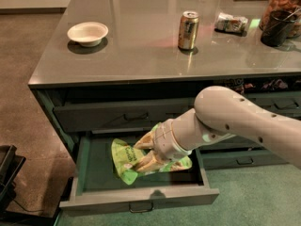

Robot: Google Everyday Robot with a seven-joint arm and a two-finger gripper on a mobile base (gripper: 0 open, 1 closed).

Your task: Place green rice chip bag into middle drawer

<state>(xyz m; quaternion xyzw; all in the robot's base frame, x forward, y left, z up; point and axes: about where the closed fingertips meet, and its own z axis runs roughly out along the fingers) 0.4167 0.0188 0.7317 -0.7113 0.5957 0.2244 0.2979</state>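
The green rice chip bag [126,160] is bright green and crinkly, held low inside the open middle drawer [94,173], just over its green inner tray. My gripper [146,155] is shut on the bag, reaching into the drawer from the right on a thick white arm [235,121]. The drawer is pulled out, its low front with a small dark handle [141,206] towards the camera. The bag's right part is hidden behind my gripper and wrist.
A white bowl [87,33], a soda can [188,30], a second can lying on its side and a dark cup [277,28] stand on the grey counter [141,55]. A shut drawer [117,117] is above the open one; narrower drawers [244,160] lie right. A dark object [7,173] sits on the floor at left.
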